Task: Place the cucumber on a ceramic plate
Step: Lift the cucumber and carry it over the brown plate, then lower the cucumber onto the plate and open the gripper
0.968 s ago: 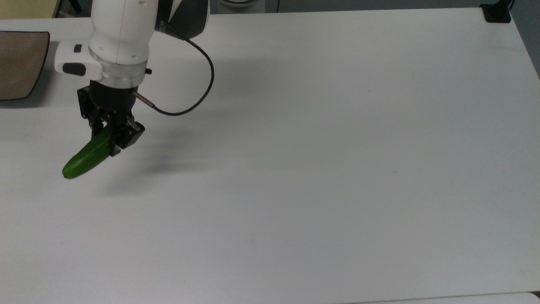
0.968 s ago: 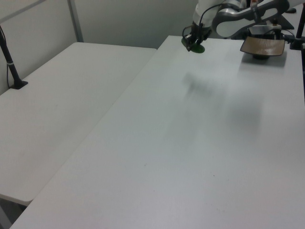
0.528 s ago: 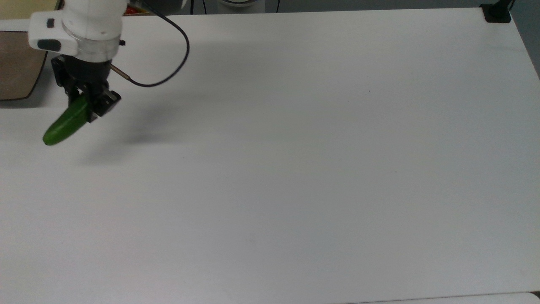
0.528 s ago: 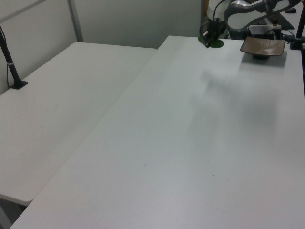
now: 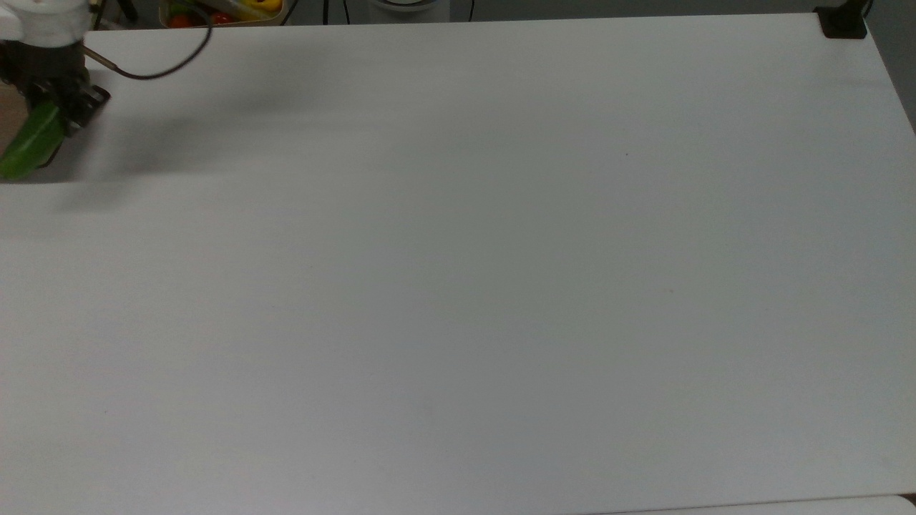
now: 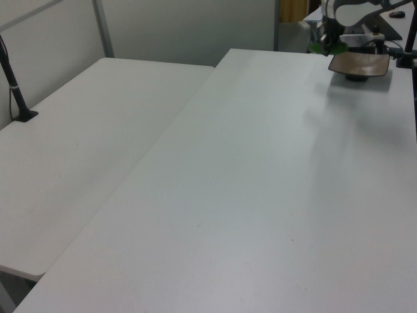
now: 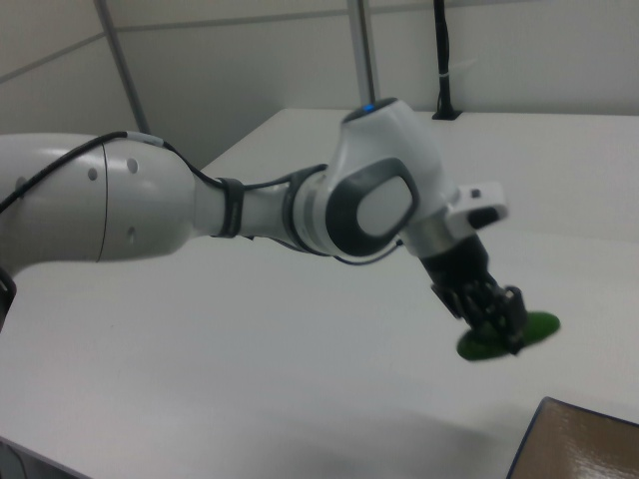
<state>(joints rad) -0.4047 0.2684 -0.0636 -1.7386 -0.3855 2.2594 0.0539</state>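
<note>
My gripper (image 5: 49, 107) is at the top view's far left edge, shut on the dark green cucumber (image 5: 28, 147), which slants down to the left from between the fingers. In the right view the gripper (image 7: 494, 321) holds the cucumber (image 7: 504, 337) in the air, a little short of the brown ceramic plate (image 7: 584, 449) at the lower right corner. In the left view the gripper (image 6: 328, 43) and cucumber (image 6: 320, 47) hang just left of the plate (image 6: 361, 62) at the far end of the table.
The white table (image 5: 458, 286) stretches wide to the top view's right. A container with yellow and red items (image 5: 222, 11) sits beyond the table's far edge. A black clamp (image 5: 843, 21) stands at the far right corner. A second white table (image 6: 78, 143) adjoins in the left view.
The arm has carried the cucumber up and to the left in the top view, from mid-left of the table to the plate's near edge. The grip has stayed shut.
</note>
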